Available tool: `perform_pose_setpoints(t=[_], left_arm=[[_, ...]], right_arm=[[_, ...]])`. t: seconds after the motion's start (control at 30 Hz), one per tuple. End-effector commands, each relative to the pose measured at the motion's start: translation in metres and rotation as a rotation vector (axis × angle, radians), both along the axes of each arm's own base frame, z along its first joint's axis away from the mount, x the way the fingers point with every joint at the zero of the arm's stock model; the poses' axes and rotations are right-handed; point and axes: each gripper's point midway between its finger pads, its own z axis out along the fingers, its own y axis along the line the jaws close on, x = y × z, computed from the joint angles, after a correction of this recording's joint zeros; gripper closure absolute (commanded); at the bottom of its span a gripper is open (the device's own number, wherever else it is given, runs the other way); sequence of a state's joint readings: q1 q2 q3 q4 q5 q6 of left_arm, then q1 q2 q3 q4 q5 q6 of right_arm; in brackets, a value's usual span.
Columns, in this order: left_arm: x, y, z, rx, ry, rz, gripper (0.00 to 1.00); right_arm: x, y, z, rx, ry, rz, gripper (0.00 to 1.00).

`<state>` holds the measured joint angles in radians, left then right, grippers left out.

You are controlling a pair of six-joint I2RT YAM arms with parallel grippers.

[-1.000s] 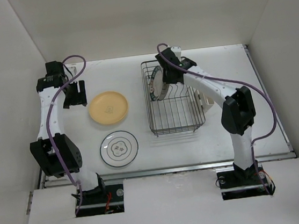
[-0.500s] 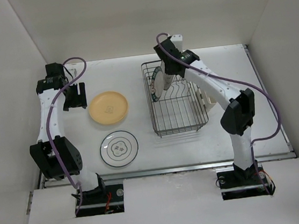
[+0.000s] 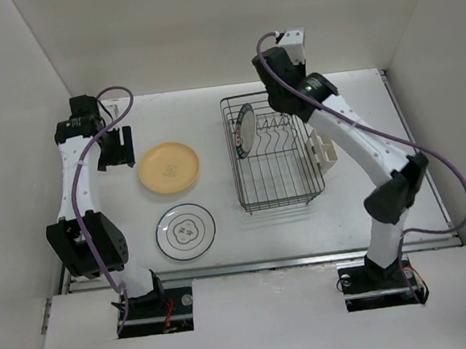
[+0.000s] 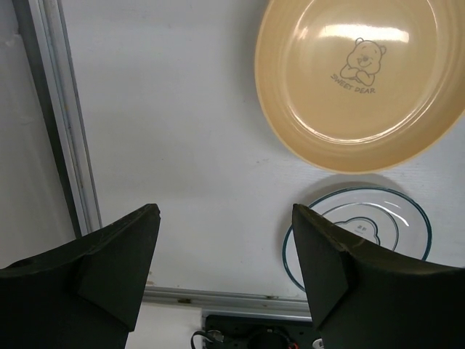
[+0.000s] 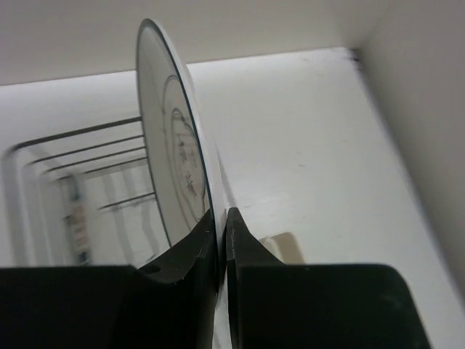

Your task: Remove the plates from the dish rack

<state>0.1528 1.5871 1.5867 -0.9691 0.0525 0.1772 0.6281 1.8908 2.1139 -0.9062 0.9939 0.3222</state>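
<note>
My right gripper (image 3: 266, 110) is shut on the rim of a white plate with a dark teal rim (image 3: 245, 129). It holds the plate upright on edge over the far right part of the dark wire dish rack (image 3: 280, 203). In the right wrist view the fingers (image 5: 251, 243) pinch the plate (image 5: 174, 153), with rack wires (image 5: 80, 156) below. The yellow-orange plate (image 3: 169, 167) and the white thin-rimmed plate (image 3: 186, 231) lie flat on the table. My left gripper (image 3: 116, 147) is open and empty, left of the yellow plate (image 4: 363, 80).
A cream cutlery holder (image 3: 321, 149) is clipped to the rack's right side. White walls close in the table on the left, back and right. A metal rail (image 4: 69, 123) runs along the table's left edge, and another along the near edge (image 3: 268, 263).
My right arm has risen and swung back and right, lifting the teal-rimmed plate up out of its slot in the rack. The left arm has not moved.
</note>
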Motion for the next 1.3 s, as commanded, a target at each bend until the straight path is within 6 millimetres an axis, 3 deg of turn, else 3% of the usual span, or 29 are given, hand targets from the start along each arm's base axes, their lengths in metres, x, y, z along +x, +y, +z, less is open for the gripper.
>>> perform_pose_setpoints(t=[0.0, 0.03, 0.07, 0.13, 0.17, 0.23, 0.27, 0.3, 0.37, 0.4, 0.43, 0.5, 0.53, 0.6, 0.8, 0.87, 0.9, 0.97, 1.07, 1.13, 1.27], left_arm=[[0.002, 0.000, 0.012, -0.014, -0.024, 0.016, 0.29], [0.002, 0.000, 0.012, -0.014, -0.024, 0.016, 0.29], [0.003, 0.005, 0.015, 0.005, -0.030, 0.035, 0.29], [0.002, 0.010, 0.015, 0.027, -0.027, 0.062, 0.28], [0.004, 0.015, 0.017, 0.050, -0.038, 0.084, 0.26], [0.001, 0.031, 0.015, 0.103, -0.023, 0.150, 0.25], [0.003, 0.039, 0.013, 0.103, -0.018, 0.172, 0.23], [0.001, 0.042, 0.013, 0.096, -0.007, 0.194, 0.23], [0.003, 0.042, 0.012, 0.073, 0.007, 0.204, 0.23], [0.004, 0.044, 0.015, 0.062, -0.004, 0.212, 0.23], [0.002, 0.041, 0.014, 0.048, 0.005, 0.206, 0.23], [0.003, 0.038, 0.014, 0.029, -0.007, 0.195, 0.23], [0.004, 0.038, 0.019, 0.032, -0.028, 0.196, 0.23], [0.000, 0.037, 0.014, 0.036, -0.019, 0.186, 0.23], [0.000, 0.039, 0.015, 0.048, -0.017, 0.181, 0.23], [-0.002, 0.039, 0.012, 0.047, -0.008, 0.181, 0.23], [-0.002, 0.039, 0.012, 0.047, -0.008, 0.181, 0.23], [-0.002, 0.039, 0.012, 0.047, -0.008, 0.181, 0.23], [-0.001, 0.038, 0.012, 0.043, -0.008, 0.168, 0.23], [-0.001, 0.038, 0.012, 0.043, -0.008, 0.168, 0.23], [-0.001, 0.036, 0.011, 0.035, -0.009, 0.164, 0.23]], right_arm=[[-0.033, 0.045, 0.103, 0.219, -0.244, 0.313, 1.00], [-0.037, 0.098, 0.087, 0.320, -0.204, 0.572, 1.00], [-0.048, 0.118, 0.089, 0.374, -0.199, 0.701, 1.00], [-0.066, 0.164, 0.069, 0.439, -0.114, 0.931, 1.00], [-0.092, 0.200, 0.053, 0.485, -0.027, 1.133, 1.00], [-0.111, 0.235, 0.015, 0.507, 0.100, 1.287, 1.00], [-0.133, 0.255, 0.002, 0.543, 0.168, 1.402, 1.00], [-0.138, 0.271, -0.026, 0.558, 0.251, 1.442, 1.00], [-0.152, 0.288, -0.051, 0.590, 0.357, 1.532, 1.00], [-0.174, 0.300, -0.054, 0.638, 0.433, 1.632, 1.00], [-0.174, 0.310, -0.082, 0.656, 0.517, 1.652, 1.00], [-0.180, 0.322, -0.093, 0.685, 0.572, 1.697, 1.00], [-0.182, 0.328, -0.116, 0.686, 0.624, 1.686, 1.00], [-0.179, 0.334, -0.129, 0.656, 0.632, 1.668, 1.00], [-0.187, 0.336, -0.184, 0.572, 0.746, 1.623, 0.98], [-0.192, 0.335, -0.203, 0.507, 0.781, 1.578, 0.51], [-0.193, 0.335, -0.211, 0.477, 0.797, 1.562, 0.39], [-0.189, 0.330, -0.213, 0.394, 0.790, 1.519, 0.20], [-0.181, 0.330, -0.191, 0.323, 0.698, 1.477, 0.15], [-0.158, 0.324, -0.164, 0.243, 0.569, 1.383, 0.14], [-0.125, 0.300, -0.129, 0.142, 0.417, 1.213, 0.12]])
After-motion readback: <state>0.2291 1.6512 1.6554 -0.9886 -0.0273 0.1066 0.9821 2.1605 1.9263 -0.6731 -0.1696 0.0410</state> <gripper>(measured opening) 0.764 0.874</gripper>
